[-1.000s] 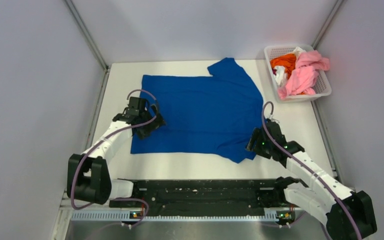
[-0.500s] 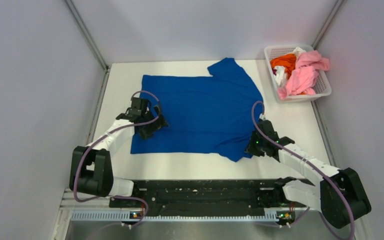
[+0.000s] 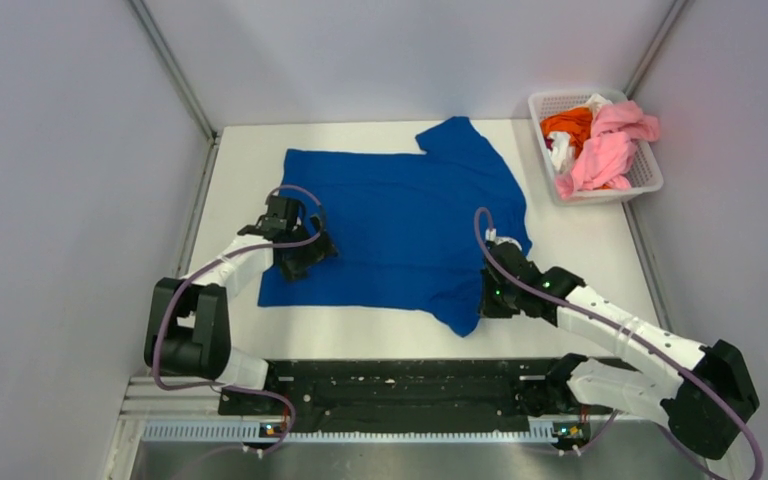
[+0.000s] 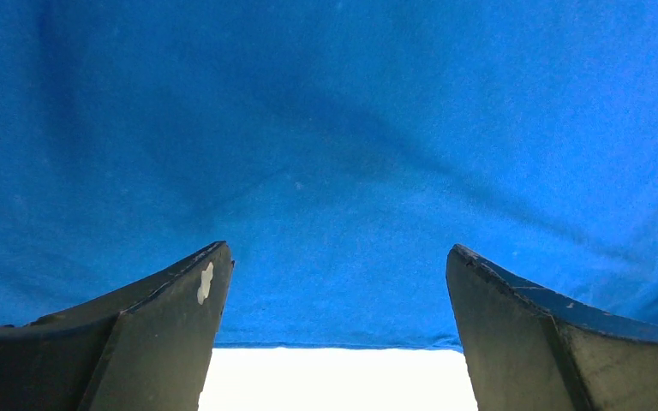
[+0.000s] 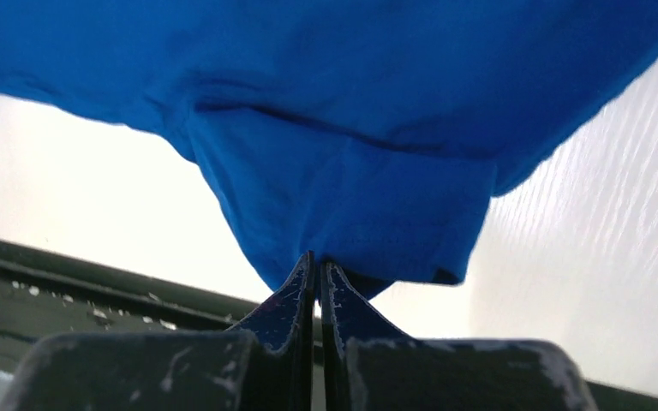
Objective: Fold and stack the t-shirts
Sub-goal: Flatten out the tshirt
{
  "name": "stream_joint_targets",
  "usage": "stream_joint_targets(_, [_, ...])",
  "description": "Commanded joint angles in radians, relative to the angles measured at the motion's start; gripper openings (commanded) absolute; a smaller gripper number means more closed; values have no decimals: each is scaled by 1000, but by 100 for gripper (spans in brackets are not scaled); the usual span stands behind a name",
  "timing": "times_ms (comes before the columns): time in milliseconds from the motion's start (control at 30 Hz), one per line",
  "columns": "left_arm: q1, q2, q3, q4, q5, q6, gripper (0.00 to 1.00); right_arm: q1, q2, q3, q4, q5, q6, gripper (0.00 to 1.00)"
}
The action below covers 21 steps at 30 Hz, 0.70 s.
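- Our right gripper (image 5: 317, 259) pinches tight a sleeve of the soft royal blue t-shirt (image 3: 410, 220).
- Our left gripper (image 4: 336, 250) gapes empty over its flat hem.

Stretches the left arm (image 3: 222, 268) forward and inward, wrist tipped down, holding the left gripper (image 3: 307, 252) at full spread, fingers (image 4: 167, 312) well apart. Lays the right arm (image 3: 610, 320) long and low toward the middle. Pinches the right gripper (image 5: 319, 267) flat shut on a sleeve edge of the blue t-shirt (image 3: 410, 220).
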Motion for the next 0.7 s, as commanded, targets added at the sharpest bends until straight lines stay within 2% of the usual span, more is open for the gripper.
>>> stream_joint_targets(0, [-1,16,-3,30,-9,11,99,32,-58,-20,-120,-30,65,0])
stream_joint_targets(33, [-1,17,-4,31,-8,11,99,36,-75,-33,-131,-42,71,0])
stream_joint_targets(133, [-1,21,-2,26,-13,14,99,38,-124,-62,-200,-82,114,13])
stream_joint_targets(233, [-1,22,4,14,-26,14,99,38,-159,-95,-295,-115,265,23])
stream_joint_targets(333, [-1,20,6,9,-34,15,99,37,-208,-126,-310,-203,284,31])
stream_joint_targets(433, [-2,18,10,7,-29,16,99,37,-251,-74,-320,-139,268,56])
stream_joint_targets(533, [-2,20,7,13,-9,15,99,37,-250,-19,-248,-62,232,66])
stream_joint_targets(667, [-2,19,3,8,-1,16,99,44,-170,-21,10,-225,74,66])
